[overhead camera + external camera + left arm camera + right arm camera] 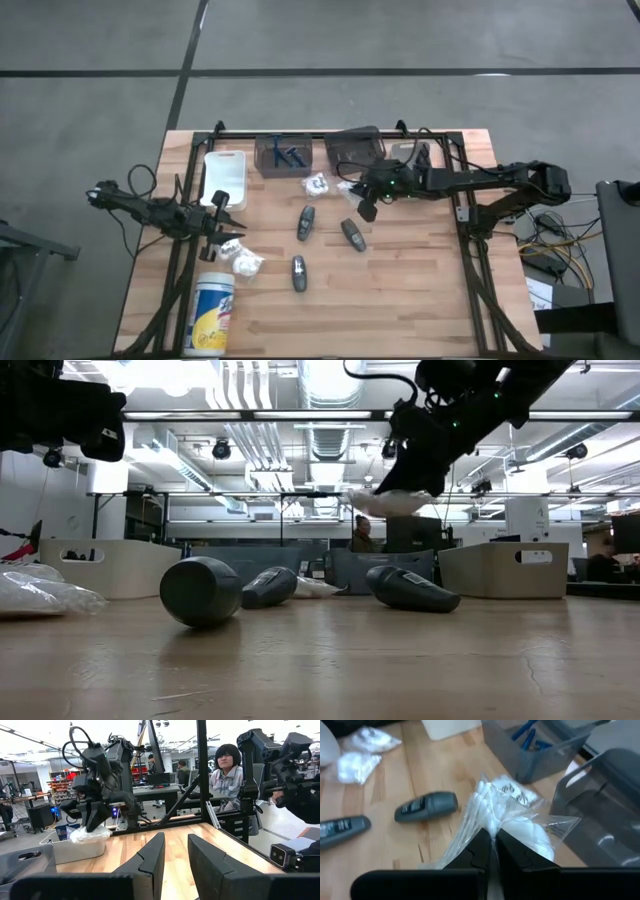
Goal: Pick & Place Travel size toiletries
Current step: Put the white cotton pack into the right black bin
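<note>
Gripping white packet [520, 827], right pincer [493, 851]; tube [426, 806] text unreadable.

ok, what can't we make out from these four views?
- Contents of the dark grey plastic bin: too small in the high view; the clear plastic packet of white pads covers part of it in the right wrist view.
- Right gripper: the low view cuts off the arm at the top edge.
- Left gripper: what lies under it is hidden by its own fingers.
- Label text on the dark grey oblong tubes: too blurred to read.
</note>
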### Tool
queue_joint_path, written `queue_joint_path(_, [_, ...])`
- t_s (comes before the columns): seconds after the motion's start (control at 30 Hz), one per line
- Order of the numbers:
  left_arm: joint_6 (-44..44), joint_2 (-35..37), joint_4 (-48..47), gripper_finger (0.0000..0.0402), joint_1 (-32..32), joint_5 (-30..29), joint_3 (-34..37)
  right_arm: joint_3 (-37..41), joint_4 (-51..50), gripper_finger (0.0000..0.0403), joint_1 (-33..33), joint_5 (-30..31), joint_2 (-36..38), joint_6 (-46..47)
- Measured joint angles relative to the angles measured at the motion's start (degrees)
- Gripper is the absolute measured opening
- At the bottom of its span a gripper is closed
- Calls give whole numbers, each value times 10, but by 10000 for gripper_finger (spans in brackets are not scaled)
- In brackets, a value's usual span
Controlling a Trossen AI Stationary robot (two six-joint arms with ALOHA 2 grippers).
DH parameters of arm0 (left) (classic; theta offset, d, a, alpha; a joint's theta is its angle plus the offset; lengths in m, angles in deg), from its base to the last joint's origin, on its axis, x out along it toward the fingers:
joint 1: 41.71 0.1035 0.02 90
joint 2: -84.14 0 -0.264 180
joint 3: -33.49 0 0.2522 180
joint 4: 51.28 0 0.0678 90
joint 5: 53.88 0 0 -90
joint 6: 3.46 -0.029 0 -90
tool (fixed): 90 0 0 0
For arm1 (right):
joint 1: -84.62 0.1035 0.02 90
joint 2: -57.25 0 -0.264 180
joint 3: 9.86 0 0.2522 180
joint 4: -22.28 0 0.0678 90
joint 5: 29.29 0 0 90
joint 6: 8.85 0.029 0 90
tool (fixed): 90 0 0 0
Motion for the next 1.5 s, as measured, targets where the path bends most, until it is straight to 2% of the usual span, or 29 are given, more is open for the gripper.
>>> queue_joint_path(0.23, [0,0,0,90,0,0,0,-12,2,15,-8,0,3,-31])
queue_joint_path(0.63, [0,0,0,90,0,0,0,-49,2,17,-74,-3,3,-70])
queue_joint_path(1.03, [0,0,1,90,0,0,0,-53,-6,11,-122,-5,3,-72])
queue_joint_path(1.27, [0,0,1,90,0,0,0,-53,5,22,-156,-5,3,-73])
queue_joint_path(1.5, [0,0,1,90,0,0,0,-52,32,13,-189,-4,3,-74])
